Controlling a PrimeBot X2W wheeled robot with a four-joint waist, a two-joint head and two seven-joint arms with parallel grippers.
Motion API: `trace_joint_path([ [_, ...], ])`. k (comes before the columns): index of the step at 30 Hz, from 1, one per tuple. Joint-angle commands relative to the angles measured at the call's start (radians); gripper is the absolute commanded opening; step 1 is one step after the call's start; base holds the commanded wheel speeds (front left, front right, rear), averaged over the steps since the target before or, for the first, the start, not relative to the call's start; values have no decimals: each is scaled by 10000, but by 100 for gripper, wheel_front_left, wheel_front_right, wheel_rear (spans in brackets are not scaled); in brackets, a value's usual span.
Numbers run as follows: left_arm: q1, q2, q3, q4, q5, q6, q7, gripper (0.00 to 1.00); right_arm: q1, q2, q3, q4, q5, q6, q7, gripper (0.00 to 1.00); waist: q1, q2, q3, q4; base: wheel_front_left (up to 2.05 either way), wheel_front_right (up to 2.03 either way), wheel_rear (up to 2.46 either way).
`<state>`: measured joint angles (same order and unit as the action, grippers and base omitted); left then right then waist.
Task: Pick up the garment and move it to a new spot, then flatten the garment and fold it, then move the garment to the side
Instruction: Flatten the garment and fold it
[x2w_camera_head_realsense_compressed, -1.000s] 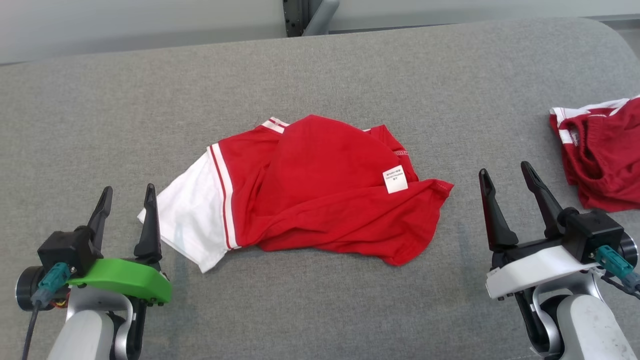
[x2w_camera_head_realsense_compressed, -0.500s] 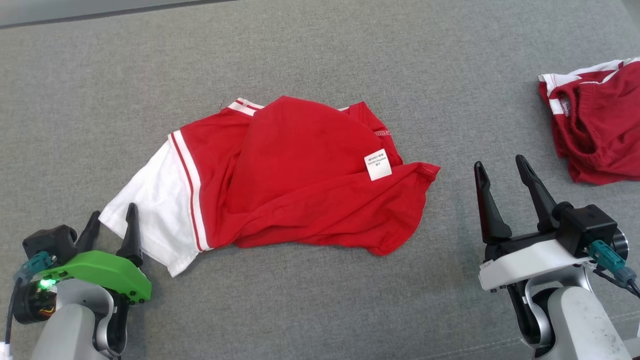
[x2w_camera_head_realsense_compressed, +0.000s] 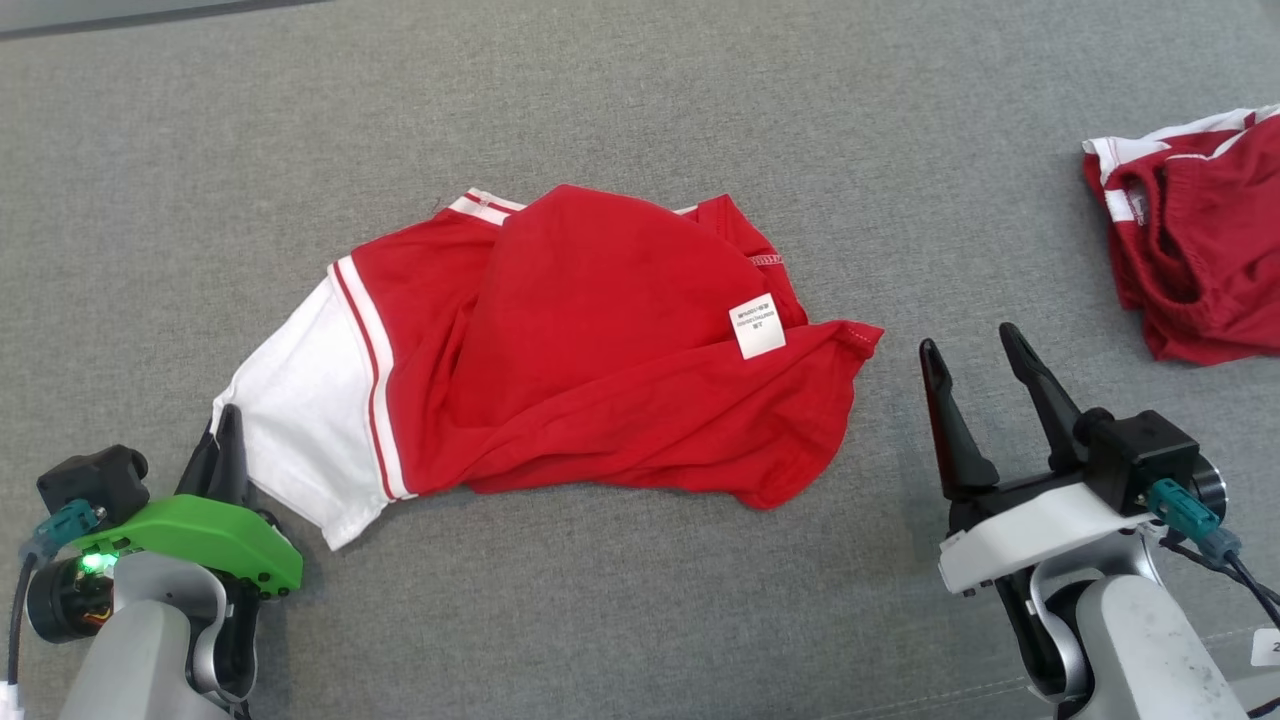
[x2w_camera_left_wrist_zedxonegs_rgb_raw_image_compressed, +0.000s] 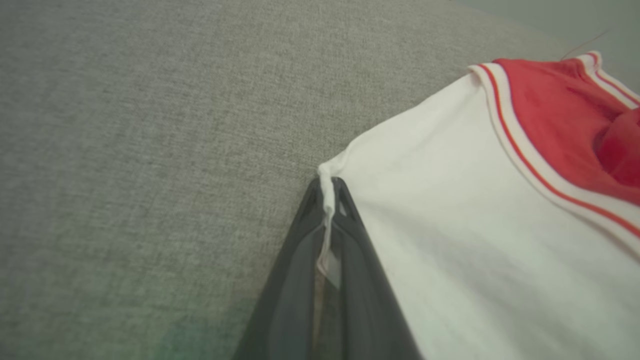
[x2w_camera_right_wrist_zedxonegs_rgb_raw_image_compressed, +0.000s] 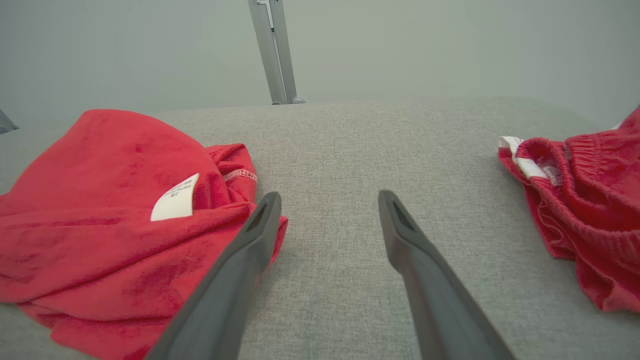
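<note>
Head view: the garment (x2w_camera_head_realsense_compressed: 600, 350) lies crumpled on the grey table (x2w_camera_head_realsense_compressed: 700, 120). The left pincer (x2w_camera_head_realsense_compressed: 222, 440) sits at the garment's white sleeve (x2w_camera_head_realsense_compressed: 300, 420) corner, fingers together, judged the lifting hold. The right pincer (x2w_camera_head_realsense_compressed: 975, 372) waits just right of the garment, empty. A second red garment (x2w_camera_head_realsense_compressed: 1190, 250), well right of it, is cut off.

Left wrist view: the pincer clamps a thin sleeve fold; depth of bite unclear.

Right wrist view: fingers spread over bare table; the garment's lower layers are hidden.

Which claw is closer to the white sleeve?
Left. The left claw is shut on the corner of the sleeve; the right claw stands open beyond the red end of the shirt.
</note>
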<state>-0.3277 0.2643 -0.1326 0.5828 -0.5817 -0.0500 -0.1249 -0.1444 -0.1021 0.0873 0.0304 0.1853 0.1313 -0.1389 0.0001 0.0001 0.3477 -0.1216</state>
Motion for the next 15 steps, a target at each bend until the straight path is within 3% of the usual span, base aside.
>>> trace_joint_path([
  [1,381,-267,-259,314,-70,-51,215,0,-79,-92,166,96,62,-11,31,100,-1,-1,120,127,0,0,0],
  [11,-64,-342,-454,408,37,-123,27,0,-969,-304,1023,1294,583,-11,-191,100,-1,-1,518,499,0,0,0],
  [13,-145,-333,-488,376,75,-162,-136,0,-1168,-336,1081,1618,609,-11,-245,26,-1,-1,558,552,0,0,0],
  [14,-182,-332,-504,361,88,-181,-175,0,-1249,-338,1154,1741,683,-11,-307,0,-1,-1,571,577,0,0,0],
  [15,-220,-328,-507,299,104,-178,-287,0,-1325,-362,1169,1839,727,-11,-363,0,-1,-1,580,599,0,0,0],
])
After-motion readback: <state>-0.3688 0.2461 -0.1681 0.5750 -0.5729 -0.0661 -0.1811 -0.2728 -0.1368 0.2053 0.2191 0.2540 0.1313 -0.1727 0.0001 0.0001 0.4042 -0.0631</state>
